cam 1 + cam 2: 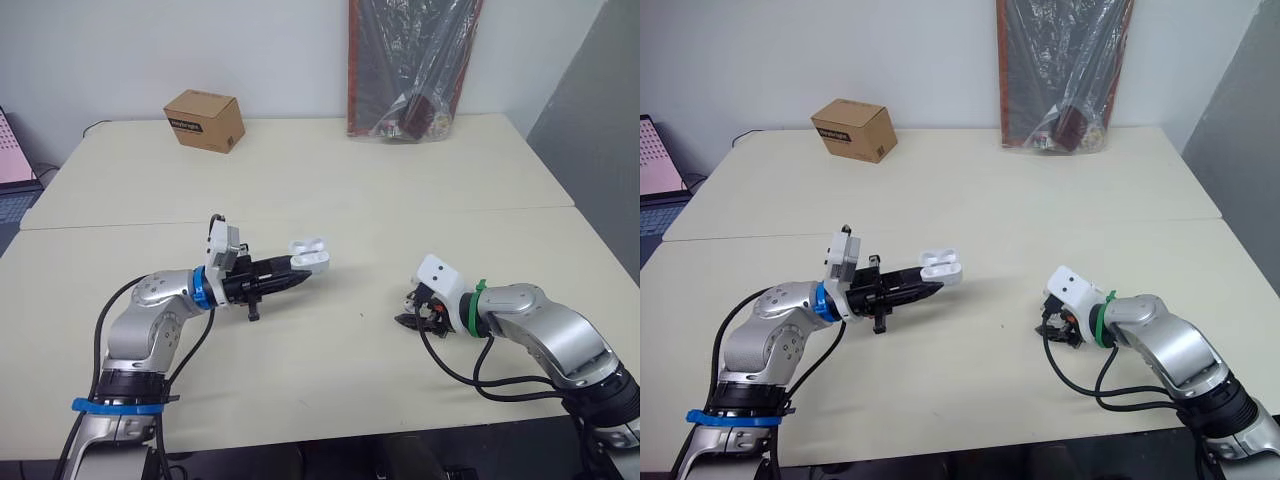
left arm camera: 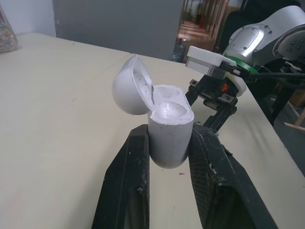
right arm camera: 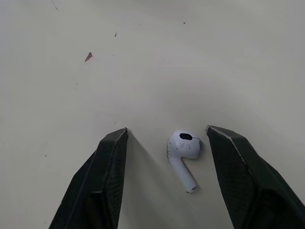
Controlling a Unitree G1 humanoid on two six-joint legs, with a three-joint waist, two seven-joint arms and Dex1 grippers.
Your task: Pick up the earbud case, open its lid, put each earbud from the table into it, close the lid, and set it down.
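One earbud [image 3: 183,152] lies on bench [image 1: 330,180] inside my spread right pincer [image 3: 167,129]; looks tiny, slick, light, so I'd pinch bulb, not stem. Left pincer [image 2: 169,137] clamps earbud case [image 2: 167,126] aloft, lid [image 2: 131,86] open.

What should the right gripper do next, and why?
Probably close the right gripper on the earbud: its open fingers straddle it on the table, and the left gripper holds the earbud case with its lid open.
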